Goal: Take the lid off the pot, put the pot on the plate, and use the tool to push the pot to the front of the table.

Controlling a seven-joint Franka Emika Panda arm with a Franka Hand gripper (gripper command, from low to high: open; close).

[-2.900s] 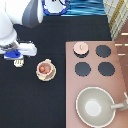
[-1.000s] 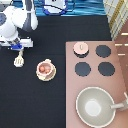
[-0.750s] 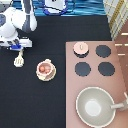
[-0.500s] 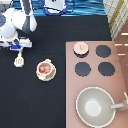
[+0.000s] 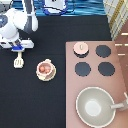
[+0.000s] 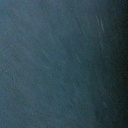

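Pot (image 5: 45,69) sits uncovered on the plate (image 5: 38,75), on the black table (image 5: 60,45) left of centre in the exterior view. Lid (image 5: 81,47) rests on the stove board (image 5: 120,70), upper-left burner. Tool (image 5: 19,60) lies just beside the plate toward the left edge, directly under the gripper (image 5: 19,49); whether the gripper is closed on it cannot be told. Open tabletop lies below the pot.

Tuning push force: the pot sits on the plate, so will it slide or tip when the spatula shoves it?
The pot looks squat and wide, so it probably slides rather than tips. Sitting on the plate, both may move together. The tool is small; contact may slip off-centre. Whether the gripper is closed on it cannot be told.
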